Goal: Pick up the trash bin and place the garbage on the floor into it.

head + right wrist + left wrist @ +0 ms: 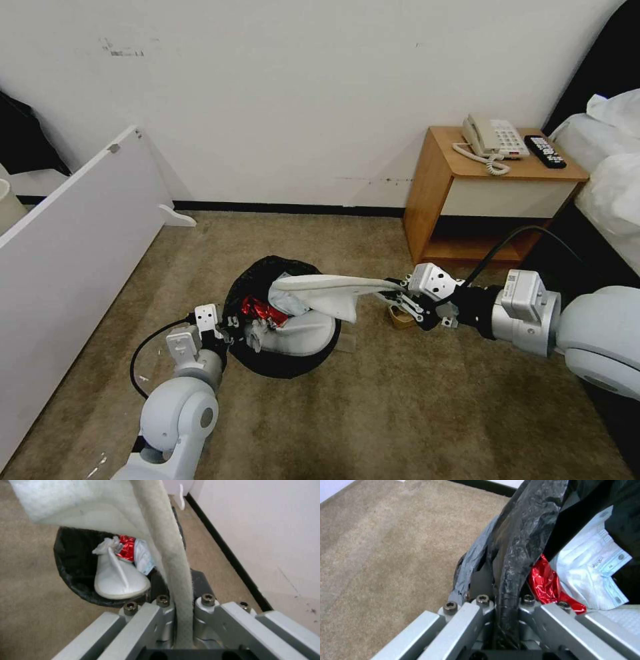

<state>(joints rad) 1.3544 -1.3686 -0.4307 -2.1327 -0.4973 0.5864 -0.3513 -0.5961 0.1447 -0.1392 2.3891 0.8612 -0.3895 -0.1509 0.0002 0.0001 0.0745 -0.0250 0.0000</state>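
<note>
Now the right gripper point(399, 298) is closed on the edge of a white slipper point(327, 293) and holds it flat over the bin point(280, 327), which is held up off the carpet point(413, 413) near the wall. The left gripper point(230, 328) is clamped on the bin's rim, with the black bag point(520, 542) pressed between its jaws. Inside the bin lie another slipper point(116, 580), a red wrapper point(546, 585) and a white packet point(593, 575). The held slipper seems light and soft; its upper hangs down loose while the sole stays rather straight, so a grip on the sole edge looks enough, and it probably will not slip. The bag is thin and slippery, so the rim under it is the better place to hold. A small brown thing point(401, 317) lies on the carpet just under the right gripper.
</note>
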